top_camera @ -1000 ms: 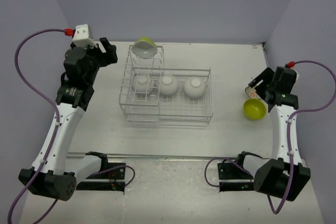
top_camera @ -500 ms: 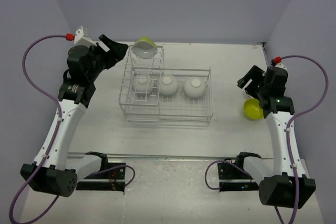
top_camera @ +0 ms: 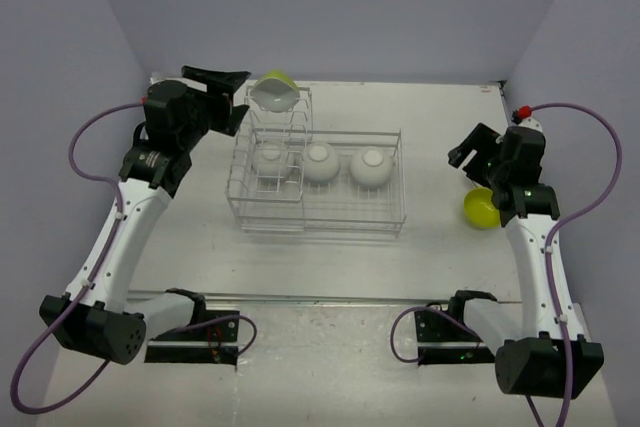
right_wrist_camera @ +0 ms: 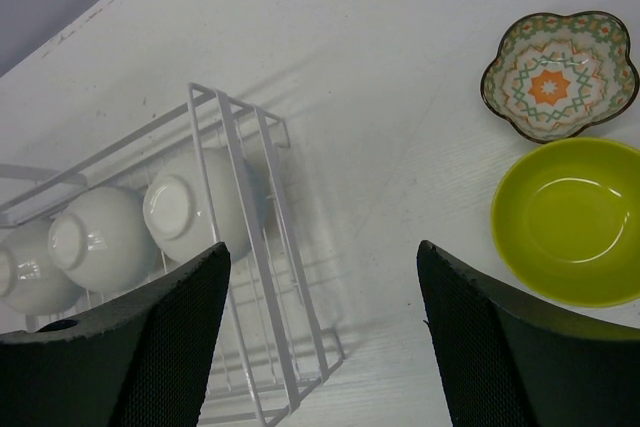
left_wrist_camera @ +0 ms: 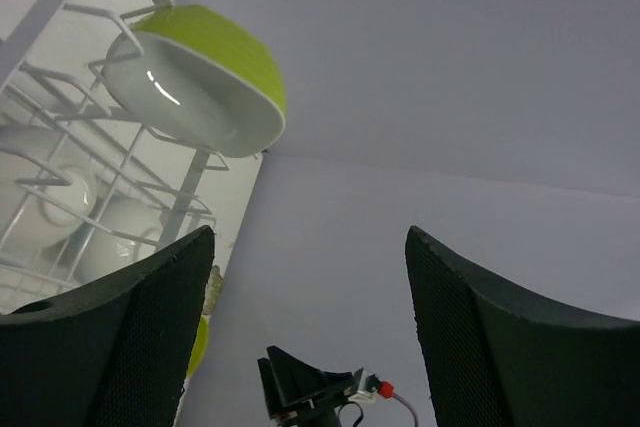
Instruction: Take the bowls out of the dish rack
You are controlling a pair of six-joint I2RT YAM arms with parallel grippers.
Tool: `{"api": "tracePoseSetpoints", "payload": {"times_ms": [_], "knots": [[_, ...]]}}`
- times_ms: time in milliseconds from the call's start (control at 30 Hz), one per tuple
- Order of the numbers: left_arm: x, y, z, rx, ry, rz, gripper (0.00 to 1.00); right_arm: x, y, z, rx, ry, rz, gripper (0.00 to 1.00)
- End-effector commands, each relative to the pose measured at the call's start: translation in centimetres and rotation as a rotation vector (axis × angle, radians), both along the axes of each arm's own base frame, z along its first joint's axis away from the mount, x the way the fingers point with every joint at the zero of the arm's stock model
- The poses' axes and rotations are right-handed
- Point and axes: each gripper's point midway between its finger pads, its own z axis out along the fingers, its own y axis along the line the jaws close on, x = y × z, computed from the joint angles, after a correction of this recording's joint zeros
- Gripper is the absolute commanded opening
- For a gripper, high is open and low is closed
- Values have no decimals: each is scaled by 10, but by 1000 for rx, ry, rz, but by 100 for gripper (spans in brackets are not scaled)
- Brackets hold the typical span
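Observation:
The dish rack stands mid-table. A lime-yellow bowl with a white inside sits tilted on the taller slotted end. Three white bowls lie upside down in the low basket. My left gripper is open and empty, just left of the lime-yellow bowl, apart from it. My right gripper is open and empty, right of the rack. A second lime-yellow bowl and the patterned bowl sit on the table at the right. In the top view my right arm hides the patterned bowl.
Purple-grey walls close the table at the back and both sides. The arm bases and cables are at the near edge. My right arm partly covers the lime-yellow bowl on the table.
My left gripper has swung right toward the rack's tall end and the bowl on it. My right gripper has moved up and left, away from the lime-yellow bowl on the table.

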Motion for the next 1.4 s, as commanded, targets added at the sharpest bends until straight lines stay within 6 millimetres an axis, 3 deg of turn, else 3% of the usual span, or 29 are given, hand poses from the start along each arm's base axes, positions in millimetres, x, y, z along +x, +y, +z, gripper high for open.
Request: {"api": "tracePoseSetpoints", "payload": {"times_ms": [0,133,233,333,767,1367], "knots": [[15,-18,-10,-159,77,23,77,3,3,21,-15,-72,22,76],[30,-33,-10,-192,78,35,75,5,4,29,-17,-87,31,76],[39,-32,-6,-194,43,85,65,7,5,32,-22,-93,37,76],[45,-32,-2,-204,14,99,66,7,6,31,-27,-95,41,76],[71,-45,-17,-199,46,113,69,8,3,29,-41,-100,30,76],[84,-50,-18,-160,28,171,65,5,0,28,-55,-120,14,76]]}}
